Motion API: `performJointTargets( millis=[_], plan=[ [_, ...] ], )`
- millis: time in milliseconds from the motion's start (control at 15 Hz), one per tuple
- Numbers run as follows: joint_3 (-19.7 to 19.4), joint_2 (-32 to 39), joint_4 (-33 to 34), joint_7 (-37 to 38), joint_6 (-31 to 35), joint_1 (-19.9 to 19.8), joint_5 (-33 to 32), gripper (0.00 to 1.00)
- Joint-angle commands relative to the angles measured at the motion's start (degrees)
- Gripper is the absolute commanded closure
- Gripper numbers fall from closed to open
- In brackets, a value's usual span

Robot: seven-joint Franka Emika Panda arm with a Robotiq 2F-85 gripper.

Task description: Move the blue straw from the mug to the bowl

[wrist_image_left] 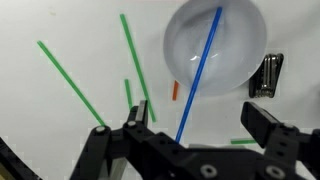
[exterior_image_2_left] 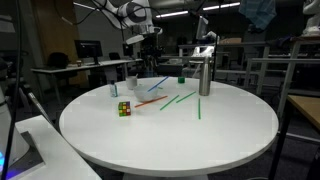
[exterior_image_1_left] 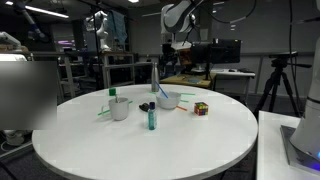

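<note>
**Hovering above the bowl with the pincer spread**

Your pincer (wrist_image_left: pixel 200 125) hangs clear of the table, and its two fingers (wrist_image_left: pixel 140 118) are wide apart and clamped on nothing. In the wrist view the blue straw (wrist_image_left: pixel 200 70) lies directly beneath it. The straw's far end rests inside the bowl (wrist_image_left: pixel 245 40). From there it crosses the bowl's near rim and runs in between your fingers, touching neither, until the pincer's body hides it. It passes closer to the finger on the side of the loose green straws (wrist_image_left: pixel 135 60), which lie flat on the table beyond that finger. The end of a long orange straw (wrist_image_left: pixel 175 90) sits just ahead of the pincer, beside the bowl's rim. A small folding multi-tool (wrist_image_left: pixel 265 75) lies ahead of the opposite finger, close to the bowl's other side.

In an exterior view the mug (exterior_image_1_left: pixel 120 109) stands below the pincer and well off to one side, apart from the bowl. A teal tube (exterior_image_1_left: pixel 152 120) stands upright near the bowl, and a colour cube (exterior_image_1_left: pixel 201 108) sits on the bowl's far side from the mug.
</note>
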Motion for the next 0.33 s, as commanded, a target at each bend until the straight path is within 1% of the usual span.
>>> performJointTargets(
  millis=[0,133,200,267],
  plan=[
    [0.4,-7.1,-3.0,-0.3,-9.2,0.1,-2.3,0.0],
    [0.6,-10.5,-5.0,-1.2,-11.0,0.0,-3.7,0.0],
    [0.8,-5.9,-1.3,-0.1,-9.5,-0.4,-2.0,0.0],
    [0.8,-7.4,-2.2,-0.1,-10.1,-0.4,-2.4,0.0]
  ],
)
